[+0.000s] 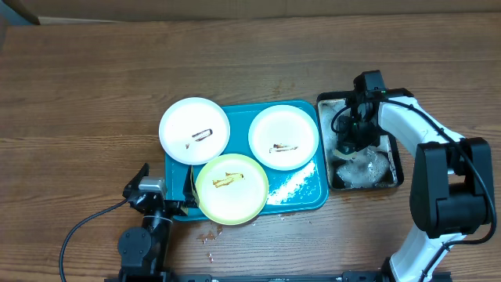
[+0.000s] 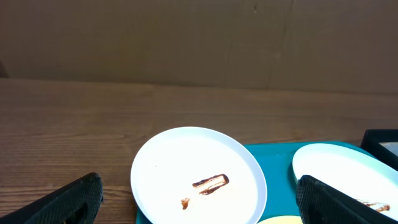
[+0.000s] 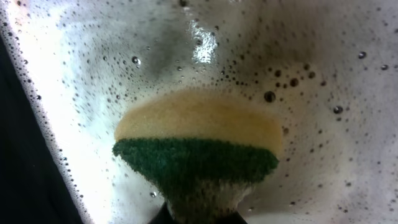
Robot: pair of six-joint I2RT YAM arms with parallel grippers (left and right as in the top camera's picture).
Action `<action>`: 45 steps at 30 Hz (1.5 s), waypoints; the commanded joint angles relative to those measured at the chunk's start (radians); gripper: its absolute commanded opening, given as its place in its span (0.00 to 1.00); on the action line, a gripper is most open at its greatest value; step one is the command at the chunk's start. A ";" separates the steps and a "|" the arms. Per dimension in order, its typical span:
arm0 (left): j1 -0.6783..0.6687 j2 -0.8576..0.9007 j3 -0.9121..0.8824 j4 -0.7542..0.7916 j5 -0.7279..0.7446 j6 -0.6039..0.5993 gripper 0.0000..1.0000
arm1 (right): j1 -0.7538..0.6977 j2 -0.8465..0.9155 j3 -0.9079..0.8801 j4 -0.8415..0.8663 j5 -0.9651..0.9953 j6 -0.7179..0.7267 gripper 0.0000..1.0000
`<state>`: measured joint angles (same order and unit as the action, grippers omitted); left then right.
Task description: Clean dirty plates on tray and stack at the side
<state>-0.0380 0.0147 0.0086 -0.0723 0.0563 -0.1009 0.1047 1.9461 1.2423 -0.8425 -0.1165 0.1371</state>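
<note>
In black tray (image 1: pixel 398 160), right side of bench (image 1: pixel 94 86): R tool (image 1: pixel 347 146) clamped on sponge (image 3: pixel 196 146), amid foam.
L tool (image 2: pixel 202 202) spread wide, empty, near-left by teal tray (image 1: pixel 307 196). 3 smeared plates on it: white plate (image 1: pixel 194 117) far-left, overhanging; 2nd white plate (image 1: pixel 283 125) far-right; yellow-green plate (image 1: pixel 232 200) over near edge.

- Wooden table (image 1: pixel 94 94): brown, grained surface.
- Black tray (image 1: pixel 362 188): holds foamy water.
- Sponge (image 3: pixel 199 143): yellow body, green scouring face, in the foam.
- Crumbs (image 1: pixel 208 235): on the table.
</note>
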 commanded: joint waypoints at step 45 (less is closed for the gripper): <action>-0.002 -0.011 -0.004 -0.001 0.011 0.010 1.00 | -0.004 -0.280 0.134 -0.126 0.040 -0.032 0.04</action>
<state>-0.0380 0.0147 0.0086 -0.0723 0.0563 -0.1009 0.1047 1.6859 1.3495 -0.9668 -0.0738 0.1093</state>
